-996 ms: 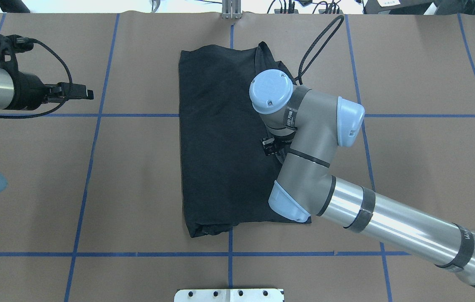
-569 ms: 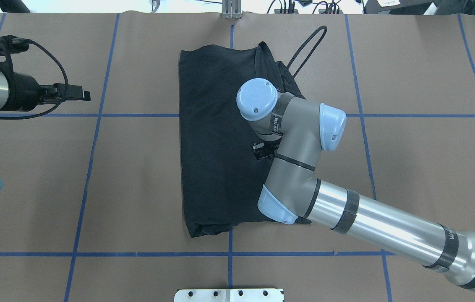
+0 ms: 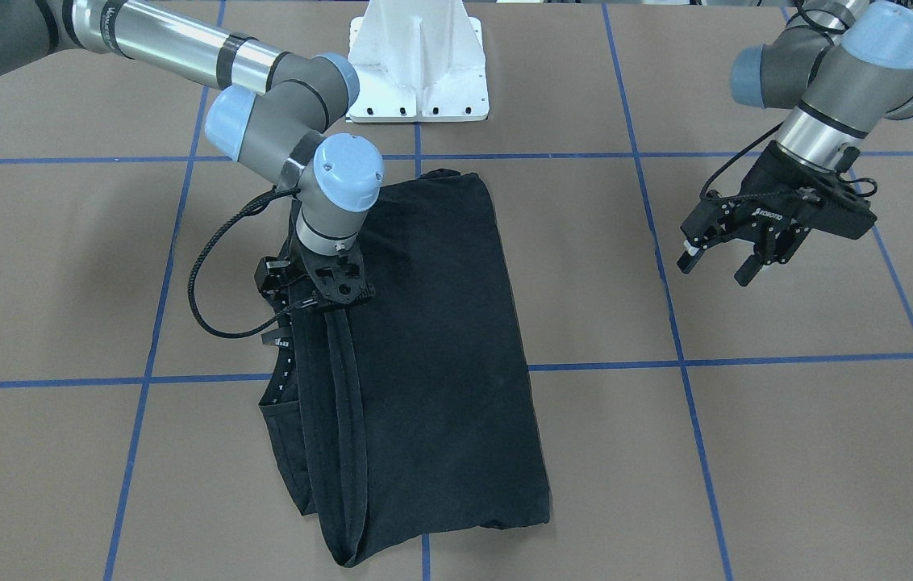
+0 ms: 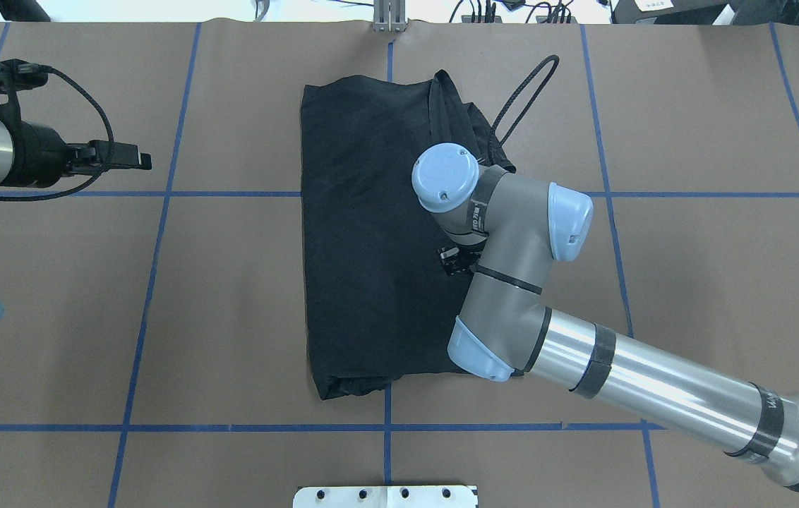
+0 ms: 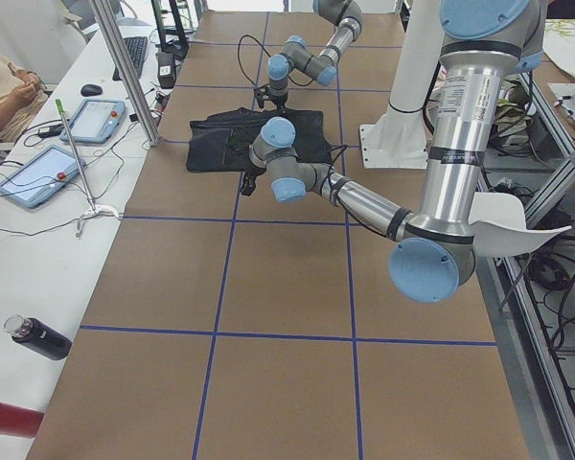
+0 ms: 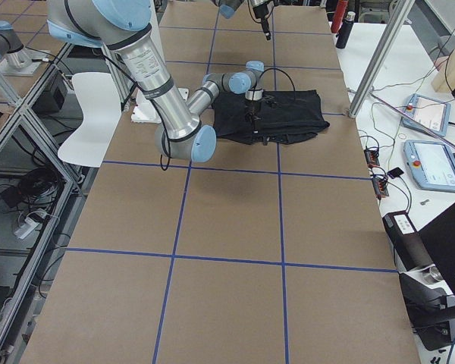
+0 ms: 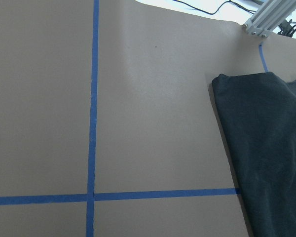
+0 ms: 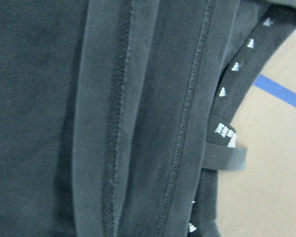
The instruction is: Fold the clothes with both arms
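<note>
We saw a brown table [image 4: 230,317] taped into blue squares. The folded black T-shirt [image 4: 364,233] lay flat at its centre. Seen from overhead, the right arm [image 4: 653,384] reached in from 4 o'clock, with the right gripper [image 3: 318,284] low over the shirt's 3 o'clock edge; we could not tell its jaw width. The left gripper [image 3: 716,266] hovered at 9 o'clock, well apart from the shirt, fingers spread wide.

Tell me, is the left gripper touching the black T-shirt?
No, the left gripper hangs open over bare table paper, well apart from the black T-shirt.
</note>
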Controlling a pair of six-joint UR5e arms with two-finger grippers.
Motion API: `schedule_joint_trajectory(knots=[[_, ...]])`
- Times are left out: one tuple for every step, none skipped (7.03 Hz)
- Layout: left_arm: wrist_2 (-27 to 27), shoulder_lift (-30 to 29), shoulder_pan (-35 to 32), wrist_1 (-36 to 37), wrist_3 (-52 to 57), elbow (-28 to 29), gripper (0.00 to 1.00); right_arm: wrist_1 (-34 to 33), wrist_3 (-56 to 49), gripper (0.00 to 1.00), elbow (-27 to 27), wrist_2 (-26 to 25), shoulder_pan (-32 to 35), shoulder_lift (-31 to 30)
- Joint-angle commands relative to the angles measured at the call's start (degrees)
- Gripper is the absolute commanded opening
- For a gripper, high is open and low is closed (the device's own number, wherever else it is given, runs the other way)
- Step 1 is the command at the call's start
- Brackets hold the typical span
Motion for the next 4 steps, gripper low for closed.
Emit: schedule_joint_trajectory(knots=[[-0.13, 0.04, -0.07, -0.28, -0.09, -0.06, 1.00, 0.24, -9.35, 0.96, 7.25, -0.36, 3.95, -9.13], [-0.13, 0.04, -0.07, -0.28, -0.09, -0.32, 1.00, -0.45, -10.89, 0.96, 10.52, -0.10, 5.02, -11.46], [-0.13, 0.04, -0.07, -0.36, -0.09, -0.41, 1.00, -2.98, -10.21, 0.96, 9.95, -0.09, 4.85, -8.44], [-0.13, 0.04, -0.07, -0.36, -0.09, -0.58, 1.00, -4.31, -8.55, 0.96, 9.16, 0.17, 5.02, -5.10]])
